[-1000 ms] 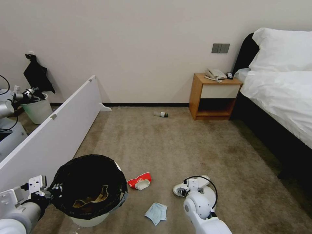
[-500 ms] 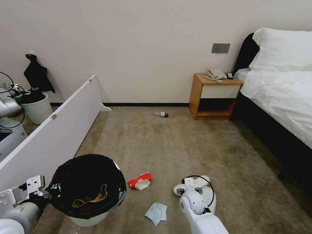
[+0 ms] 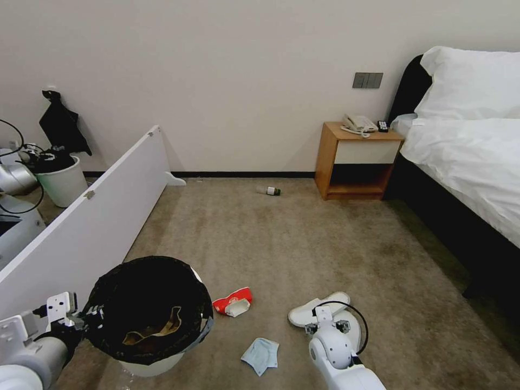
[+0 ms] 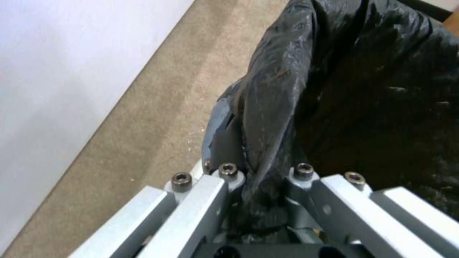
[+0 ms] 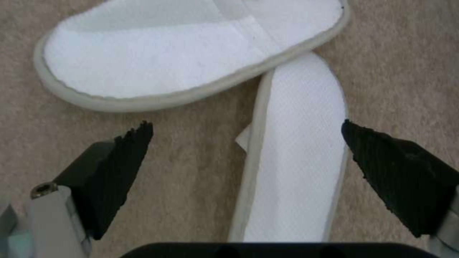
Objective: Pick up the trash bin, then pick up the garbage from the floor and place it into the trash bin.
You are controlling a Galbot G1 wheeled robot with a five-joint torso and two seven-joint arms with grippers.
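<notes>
The trash bin (image 3: 201,303), white with a black bag over its rim, sits at my lower left. My left gripper (image 3: 88,316) is shut on its near rim, and the left wrist view shows the fingers (image 4: 225,179) pinching the bag's fold (image 4: 268,118). A brown cardboard scrap (image 3: 154,328) lies inside. My right gripper (image 5: 246,130) hangs open just above two white slippers, one (image 5: 191,61) overlapping the other (image 5: 296,172). In the head view the right gripper (image 3: 326,324) hovers over the slippers (image 3: 315,309). On the floor lie a red-and-white packet (image 3: 233,302), a light-blue mask (image 3: 261,355) and a small bottle (image 3: 269,190).
A long white board (image 3: 97,216) leans along the left, close behind the bin. Beyond it stand a pale bucket (image 3: 64,184) and another machine's arm. A wooden nightstand (image 3: 355,162) and a bed (image 3: 466,162) fill the right side. Open carpet (image 3: 303,244) lies ahead.
My right arm has drawn back toward me and slightly right, uncovering more of the front slipper. The bin and left gripper have stayed in place.
</notes>
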